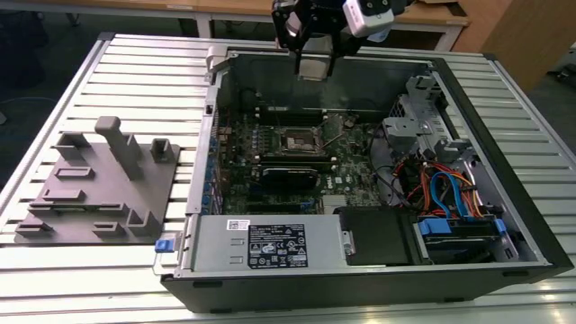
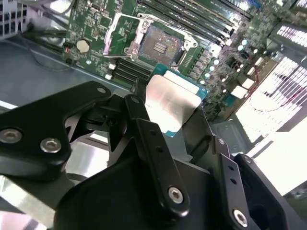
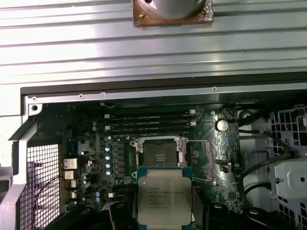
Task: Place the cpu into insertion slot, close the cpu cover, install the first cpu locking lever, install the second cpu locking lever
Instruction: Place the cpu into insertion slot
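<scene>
Gripping cpu (image 3: 164,201), clear of insertion slot (image 3: 159,154)

I count one end effector (image 1: 314,62), pinching one cpu (image 2: 172,103). One open case (image 1: 360,291) sits on the one counter (image 1: 135,74), holding one motherboard (image 1: 236,190), one slot (image 3: 157,154), one black card (image 1: 288,177) and one power supply (image 1: 270,246). Beside it lies one grey fixture plate (image 1: 90,196).

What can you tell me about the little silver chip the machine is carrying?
The cpu is a small flat square with a silvery metal top and a green rim. The gripper pinches it by two opposite sides, holding it in the air above the open computer case, well clear of the insertion slot.
</scene>
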